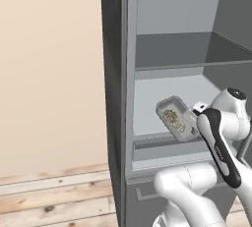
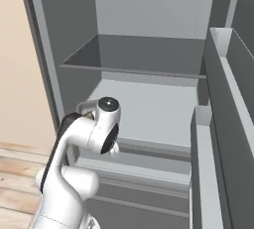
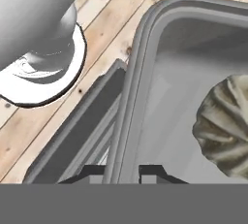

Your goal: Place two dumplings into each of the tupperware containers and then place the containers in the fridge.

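Right now the gripper [image 3: 127, 172] has its fingers pinched narrow on the rim of a tupperware container [image 1: 176, 118], one tip inside the wall and one outside, which is why the tray hangs from a single edge rather than sitting level. Seen from the left base view, the container is tilted and held in the open fridge [image 1: 170, 69], above the front of the lower shelf [image 1: 157, 100] and apparently not yet resting on it, though contact at its low corner is hard to rule out from this angle. Dumplings [image 1: 173, 118] lie inside it as a mottled patch; the hand view shows one of them close up, ridged and pale tan, but an exact count is not readable. Holding by the rim keeps the fingers clear of the food and lets the tray slide in flat once lowered. Below the tray's edge, the hand view shows the wooden floor [image 3: 104, 24] and the fridge's front lip. The likely next need is to level the tray and set it down further back on the shelf.
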